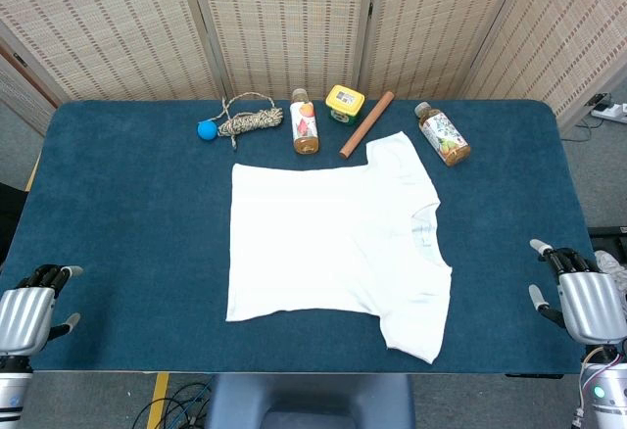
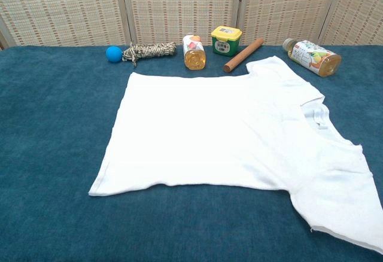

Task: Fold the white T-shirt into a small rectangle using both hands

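White T-shirt (image 1: 328,238) spread flat on table (image 1: 127,204): soft, light, limp; best pinched at hem corners. Left robot hand (image 1: 29,316) and right robot hand (image 1: 585,302) empty, fingers apart.

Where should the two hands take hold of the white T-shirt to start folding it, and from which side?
The T-shirt lies flat, collar toward the right hand, hem toward the left hand. Probably best: pinch the near edge, the left hand at the near hem corner, the right hand at the near sleeve, each coming in low from the table's front, since flat cloth offers only edges to lift.
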Available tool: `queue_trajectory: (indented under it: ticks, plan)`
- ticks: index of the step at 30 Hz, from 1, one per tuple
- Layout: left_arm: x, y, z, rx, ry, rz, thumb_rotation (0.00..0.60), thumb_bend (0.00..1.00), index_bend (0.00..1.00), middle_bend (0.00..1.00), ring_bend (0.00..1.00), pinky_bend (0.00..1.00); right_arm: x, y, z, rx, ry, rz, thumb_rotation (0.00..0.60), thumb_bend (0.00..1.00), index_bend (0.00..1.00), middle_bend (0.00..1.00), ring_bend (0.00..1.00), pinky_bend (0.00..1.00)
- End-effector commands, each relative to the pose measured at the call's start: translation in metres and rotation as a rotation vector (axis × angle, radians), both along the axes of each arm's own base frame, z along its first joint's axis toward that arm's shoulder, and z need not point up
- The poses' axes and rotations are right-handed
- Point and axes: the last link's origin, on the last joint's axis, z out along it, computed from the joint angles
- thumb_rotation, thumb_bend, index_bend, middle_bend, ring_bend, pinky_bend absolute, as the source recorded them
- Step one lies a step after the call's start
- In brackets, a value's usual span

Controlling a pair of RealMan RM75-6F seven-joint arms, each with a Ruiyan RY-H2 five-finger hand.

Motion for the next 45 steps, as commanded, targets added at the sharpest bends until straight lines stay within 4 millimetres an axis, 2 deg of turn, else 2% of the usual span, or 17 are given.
queue_trajectory:
  ticks: [1,8,11,18,25,31,36,45]
  plan:
    - [0.0,-0.001,-0.001,0.008,0.0,0.002,0.6,0.18,0.32,0.35,0.25,0.46,0.0,0.0,0.0,0.001,-0.001,-0.001,0.6,0.34,0.18,0.37,0.3,0.41]
    - [0.003,0.0,-0.001,0.01,-0.003,-0.021,0.6,0.18,0.33,0.35,0.25,0.46,0.0,-0.001,0.002,-0.006,0.002,0.007,0.6,0.34,0.18,0.37,0.3,0.41]
    - [0.01,0.004,-0.001,0.006,-0.007,-0.082,0.6,0.18,0.34,0.35,0.27,0.46,0.001,-0.002,0.005,-0.018,0.003,0.015,0.6,0.34,0.18,0.37,0.3,0.41]
    - [0.031,0.022,-0.013,-0.068,-0.034,-0.241,0.6,0.18,0.39,0.44,0.39,0.48,0.002,-0.001,0.011,-0.036,0.009,0.024,0.6,0.34,0.18,0.37,0.3,0.41]
    - [0.058,0.047,-0.05,-0.228,-0.06,-0.367,0.6,0.18,0.42,0.57,0.52,0.59,0.0,0.002,0.011,-0.036,0.008,0.014,0.6,0.34,0.18,0.37,0.3,0.41]
    - [0.079,0.062,-0.089,-0.365,-0.052,-0.444,0.6,0.18,0.42,0.62,0.57,0.69,0.0,0.003,0.011,-0.034,0.008,0.011,0.6,0.34,0.18,0.37,0.3,0.41]
    - [0.09,0.069,-0.116,-0.463,-0.035,-0.478,0.6,0.18,0.42,0.67,0.63,0.8,0.0,0.003,0.011,-0.032,0.011,0.004,0.6,0.34,0.18,0.37,0.3,0.41]
    - [0.099,0.067,-0.15,-0.565,-0.029,-0.487,0.6,0.18,0.42,0.73,0.69,0.86,-0.002,0.004,0.012,-0.031,0.016,-0.009,0.6,0.34,0.18,0.37,0.31,0.41]
